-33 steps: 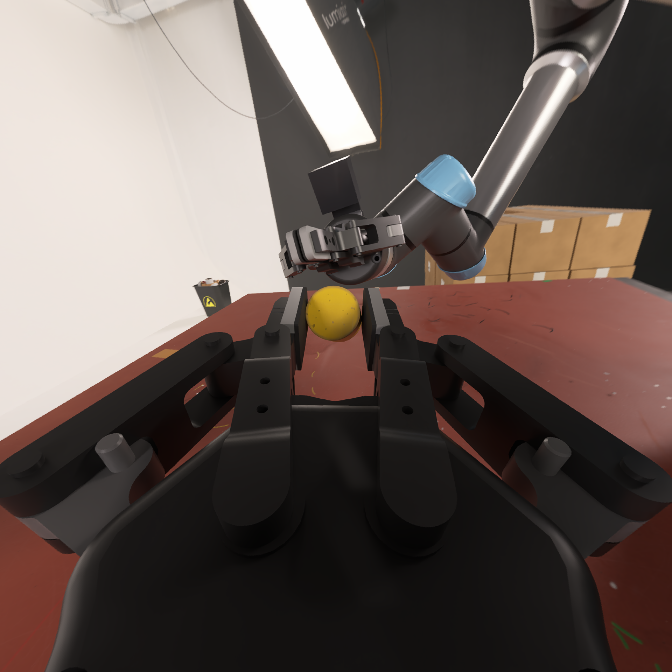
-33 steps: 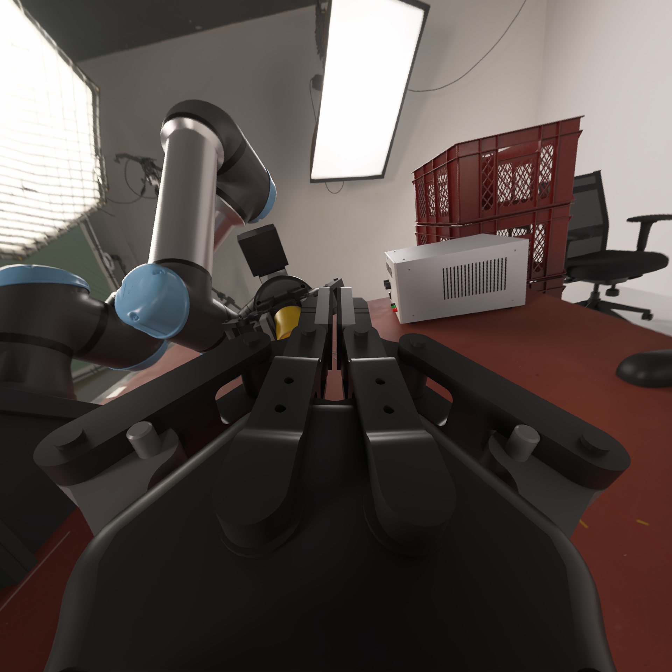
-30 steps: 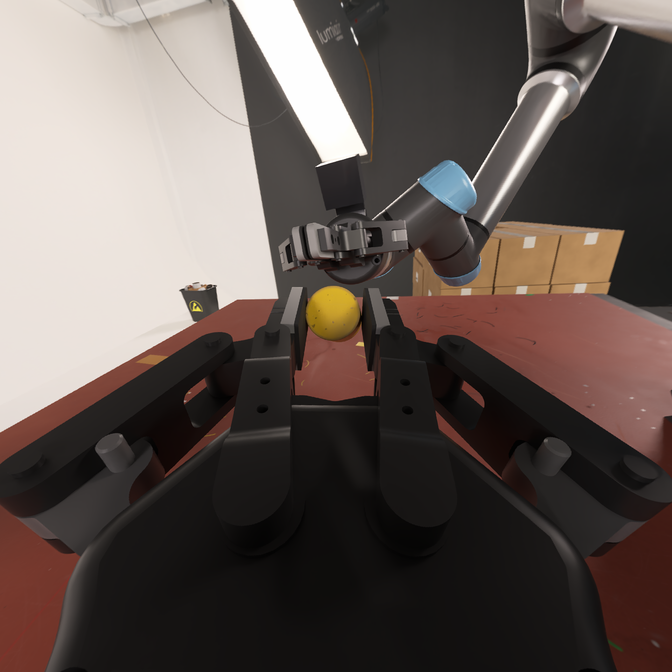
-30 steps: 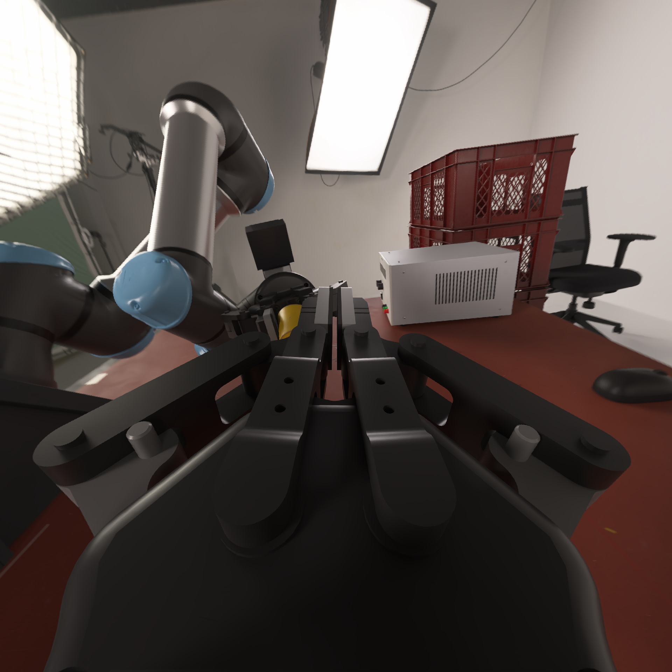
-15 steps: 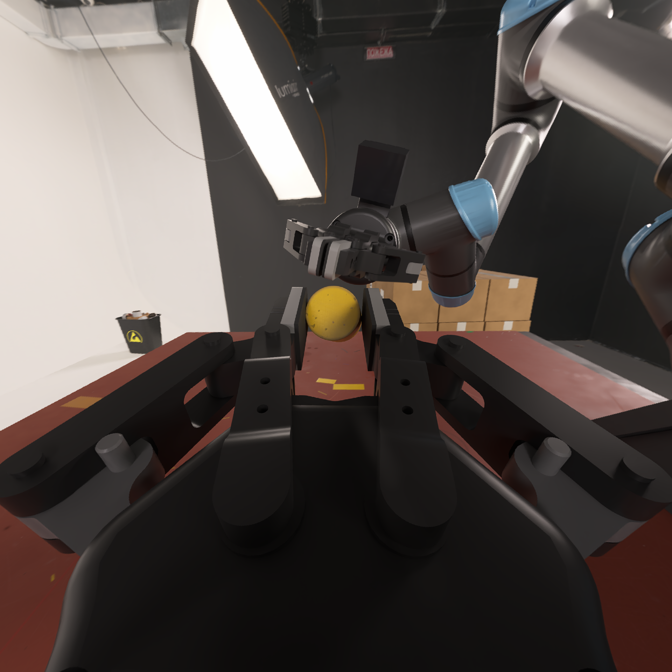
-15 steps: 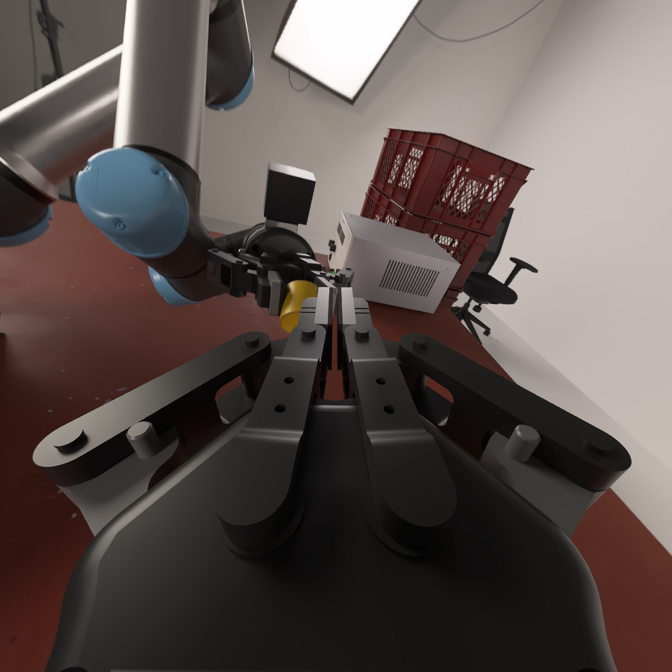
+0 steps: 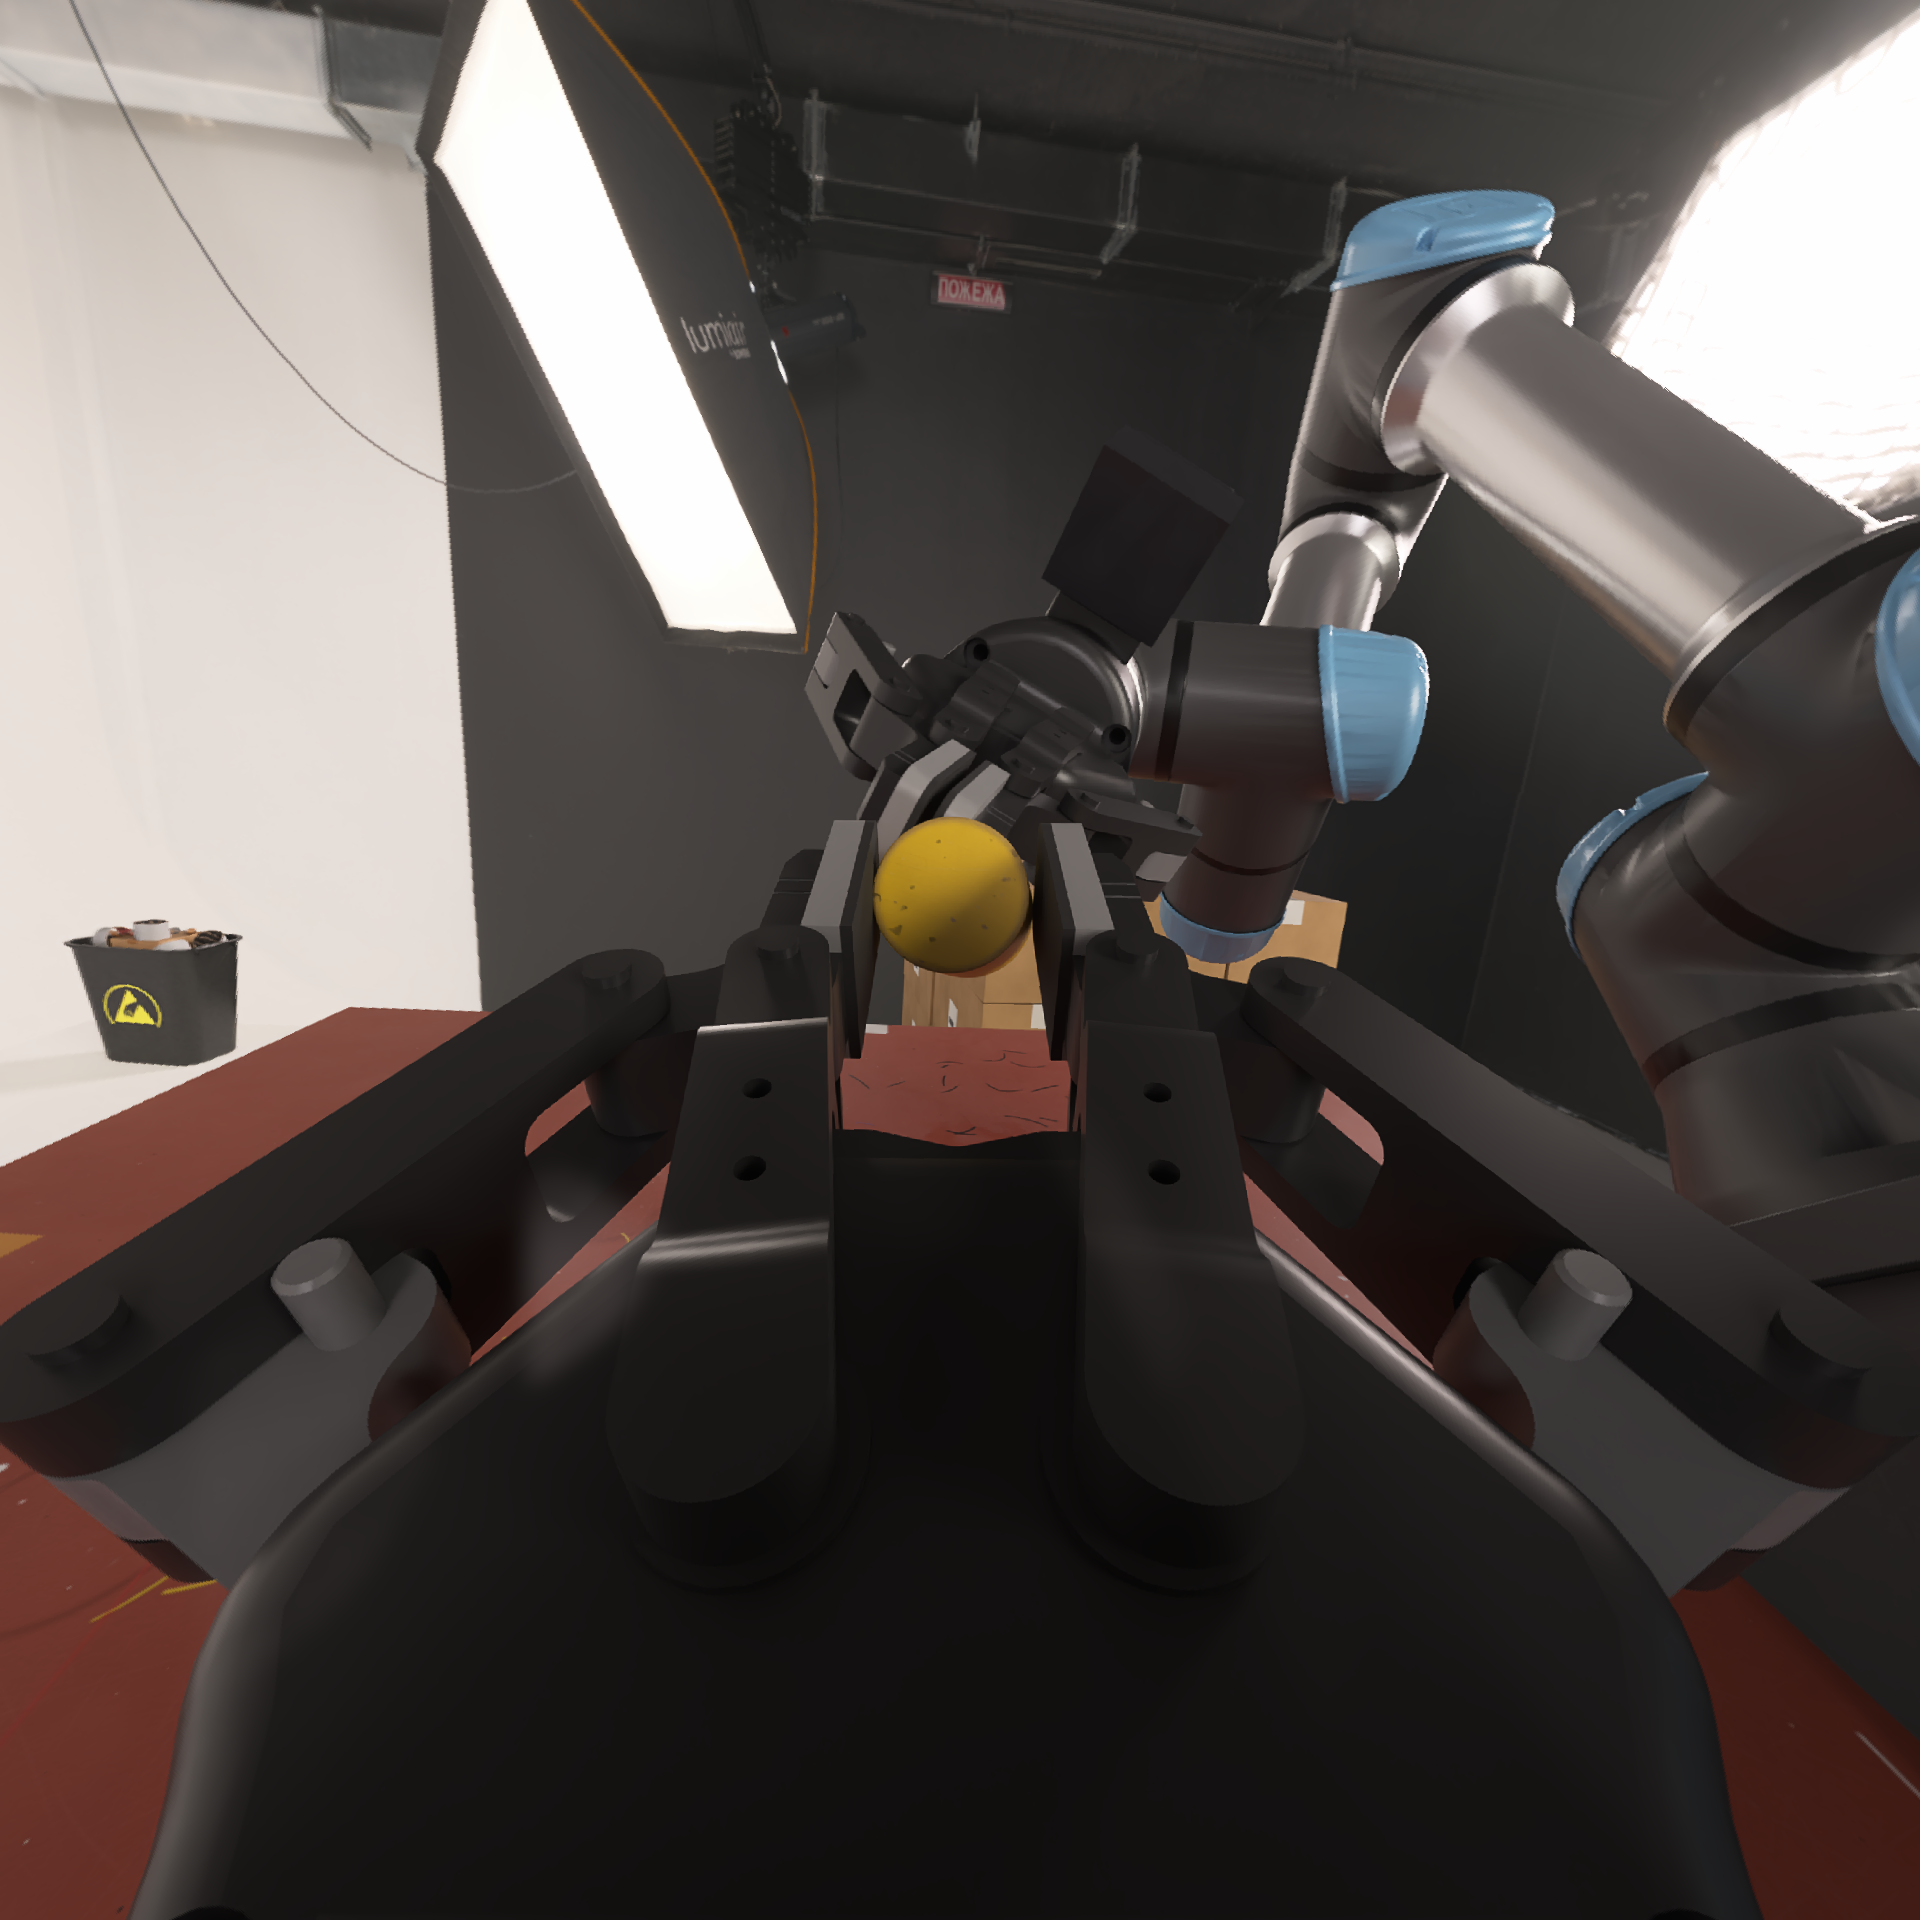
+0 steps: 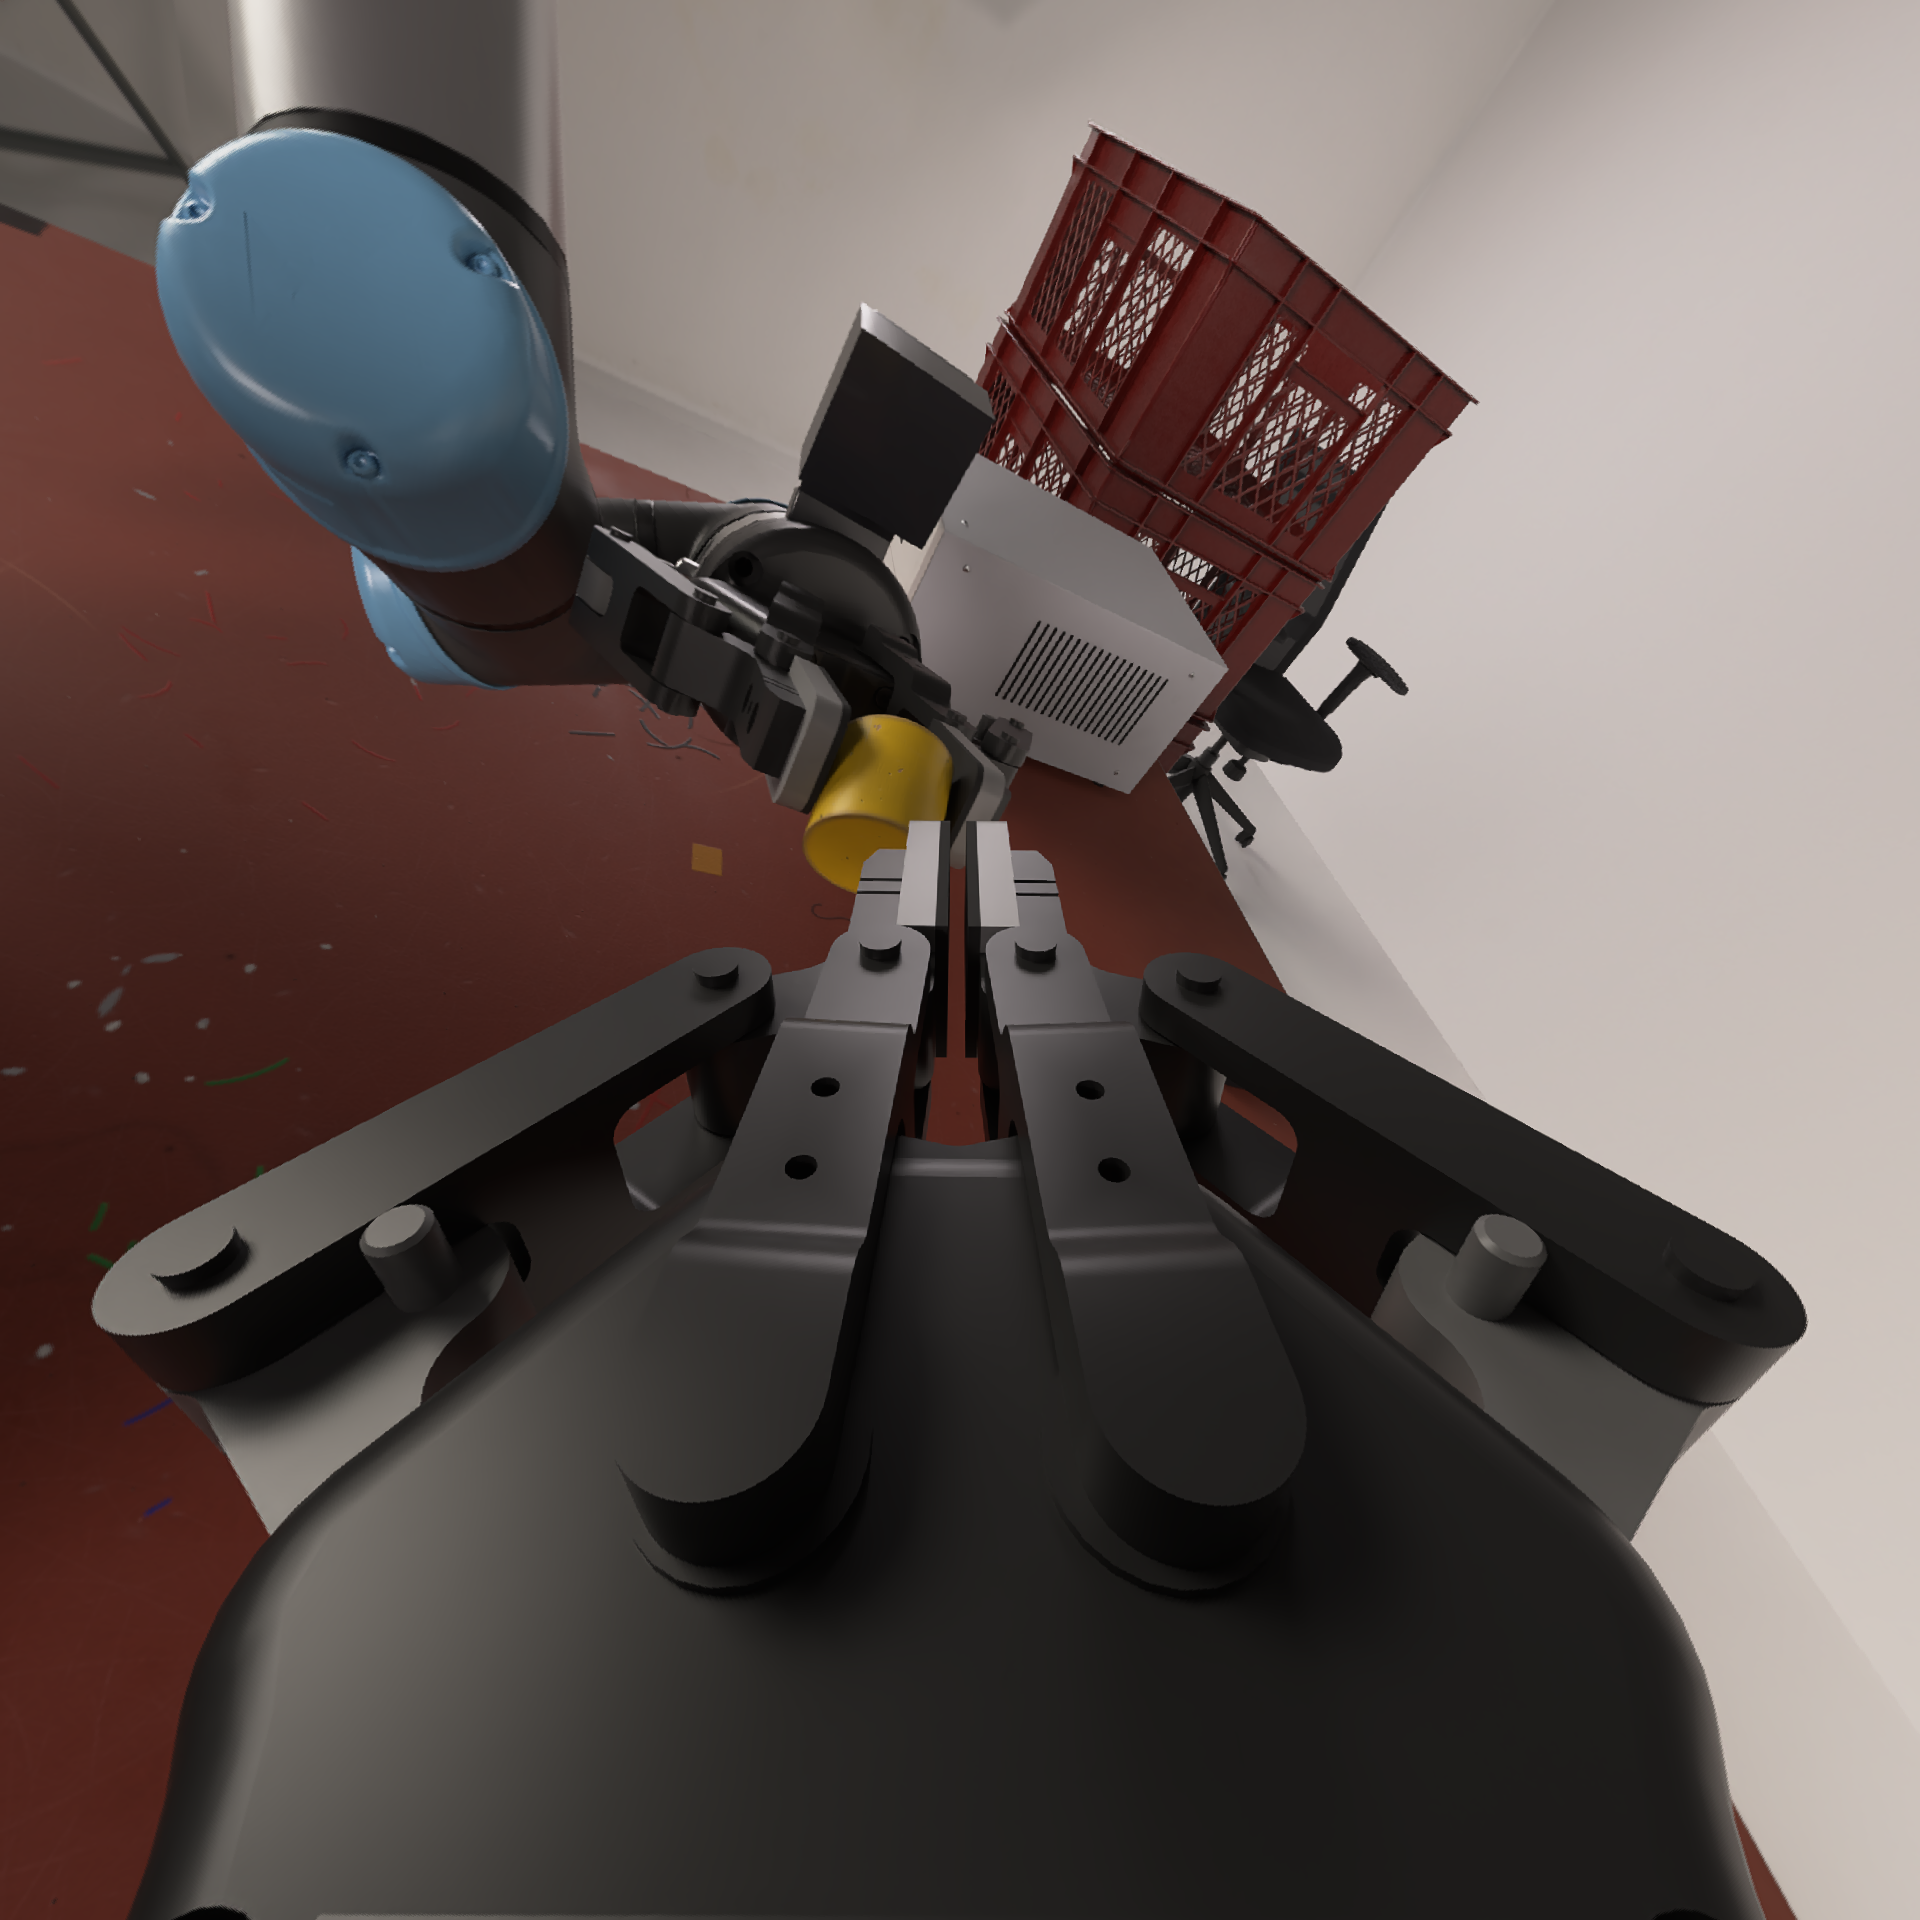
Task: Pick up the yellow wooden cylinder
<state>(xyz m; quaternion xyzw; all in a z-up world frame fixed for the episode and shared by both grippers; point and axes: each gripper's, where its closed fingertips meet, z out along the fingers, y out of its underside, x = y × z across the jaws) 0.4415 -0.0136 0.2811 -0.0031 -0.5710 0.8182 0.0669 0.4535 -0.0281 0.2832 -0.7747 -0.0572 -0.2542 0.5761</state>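
Observation:
The yellow wooden cylinder (image 7: 951,894) is clamped between the fingertips of my left gripper (image 7: 951,902), seen end-on and held well above the red table (image 7: 260,1153). In the right wrist view the cylinder (image 8: 883,784) shows from the side, tilted, held in the left gripper (image 8: 883,758). My right gripper (image 8: 956,868) is shut and empty, its tips just in front of the cylinder's near end. In the left wrist view the right gripper (image 7: 951,790) hangs just behind and above the cylinder.
A black bin (image 7: 156,997) stands off the table's far left. Cardboard boxes (image 7: 1247,935) lie behind. In the right wrist view a white metal box (image 8: 1049,634), red crates (image 8: 1226,384) and an office chair (image 8: 1278,727) stand along the table's edge. The right arm (image 7: 1558,468) fills the right side.
My left gripper has lifted and tilted up with the cylinder still held. The right gripper has rolled and risen, now looking down on the table, staying close to the cylinder.

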